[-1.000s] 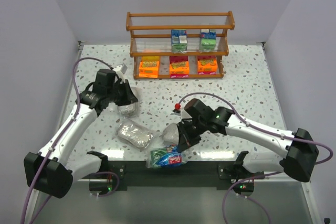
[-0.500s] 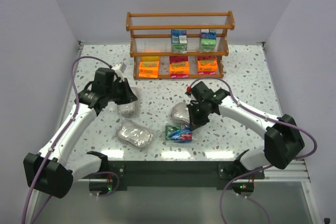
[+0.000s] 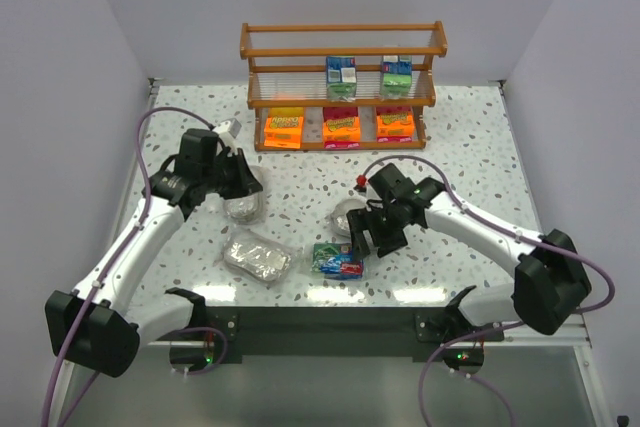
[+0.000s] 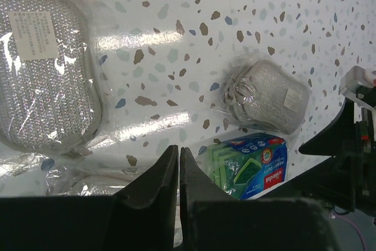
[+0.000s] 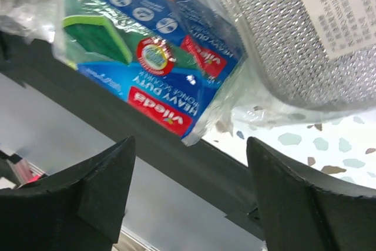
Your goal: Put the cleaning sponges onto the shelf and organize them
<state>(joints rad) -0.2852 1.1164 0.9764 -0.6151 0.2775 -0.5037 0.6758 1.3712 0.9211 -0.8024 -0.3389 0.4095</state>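
shelf middle tier, left end free

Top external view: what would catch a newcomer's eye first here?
The orange-brown shelf at the far edge stands out, with bright orange packs on its bottom tier. Nearer, the right claw hangs open beside a green-and-blue pack, and three silvery packs lie nearby.

Right claw is positioned well in front of the shelf, beside green/blue pack on tabletop.
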